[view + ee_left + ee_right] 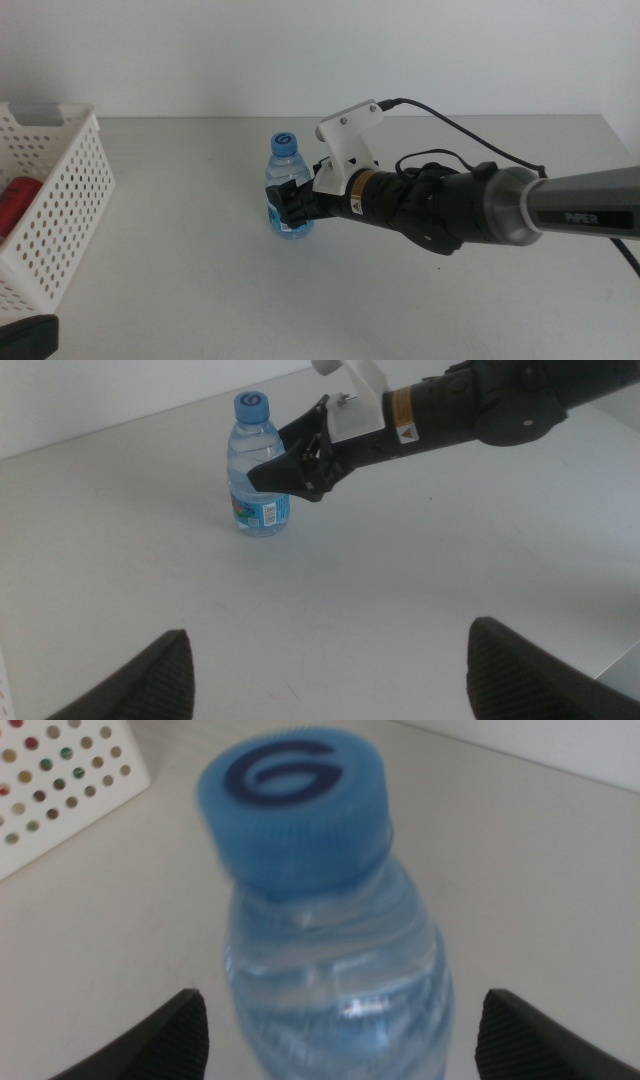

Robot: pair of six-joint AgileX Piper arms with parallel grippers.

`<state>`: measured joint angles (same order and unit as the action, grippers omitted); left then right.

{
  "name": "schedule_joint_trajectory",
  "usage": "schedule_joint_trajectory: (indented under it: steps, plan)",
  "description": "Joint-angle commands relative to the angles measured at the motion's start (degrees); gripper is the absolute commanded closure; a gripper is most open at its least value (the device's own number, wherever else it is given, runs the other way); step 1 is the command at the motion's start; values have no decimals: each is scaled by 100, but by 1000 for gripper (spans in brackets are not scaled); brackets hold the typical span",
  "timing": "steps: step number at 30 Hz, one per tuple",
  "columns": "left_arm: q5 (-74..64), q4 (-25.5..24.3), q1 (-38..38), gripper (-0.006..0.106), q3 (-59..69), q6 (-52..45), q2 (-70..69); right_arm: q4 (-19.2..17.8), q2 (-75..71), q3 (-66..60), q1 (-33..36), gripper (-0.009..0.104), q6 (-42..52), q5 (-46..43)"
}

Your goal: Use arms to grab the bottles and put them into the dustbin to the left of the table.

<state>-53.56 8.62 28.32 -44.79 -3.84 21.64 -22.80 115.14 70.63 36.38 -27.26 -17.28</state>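
A small clear bottle (284, 160) with a blue cap and blue label stands upright at mid-table. My right gripper (288, 206) reaches in from the right and is open, with one jaw on each side of the bottle's body. The right wrist view shows the bottle (300, 810) close up between the jaws, with a small gap on both sides. The dustbin (60, 170), a white perforated basket, sits at the table's left edge with a red can (14, 206) lying inside. My left gripper (330, 660) waits open and empty near the front left corner (25, 338).
The light-grey table (200, 300) stretches bare between the bottle and the basket. The right arm's black body and cable (450, 200) span the right half of the table. A corner of the basket (60, 770) shows in the right wrist view.
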Motion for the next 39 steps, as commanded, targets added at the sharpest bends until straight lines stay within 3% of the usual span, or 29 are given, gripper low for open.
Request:
schedule_joint_trajectory:
  steps: [1,11,20,25,30,33,39]
  plan:
    - [386,48,26,7,-134,80,62,-33,-721,-302,13,6,-26,-325]
    - [386,48,26,7,-134,80,62,-86,-3225,-2551,13,15,-171,-251]
    - [386,48,26,7,-134,80,62,-127,-5096,-3393,19,18,-274,1101]
    - [386,48,26,7,-134,80,62,702,-5946,-3448,24,18,240,2156]
    - [386,48,26,7,-134,80,62,1616,-6630,-3448,107,19,1635,2929]
    - [386,48,26,7,-134,80,62,1890,-6820,-3448,131,19,2279,3168]
    - [386,48,26,7,-134,80,62,1997,-6920,-3448,131,19,2726,3260]
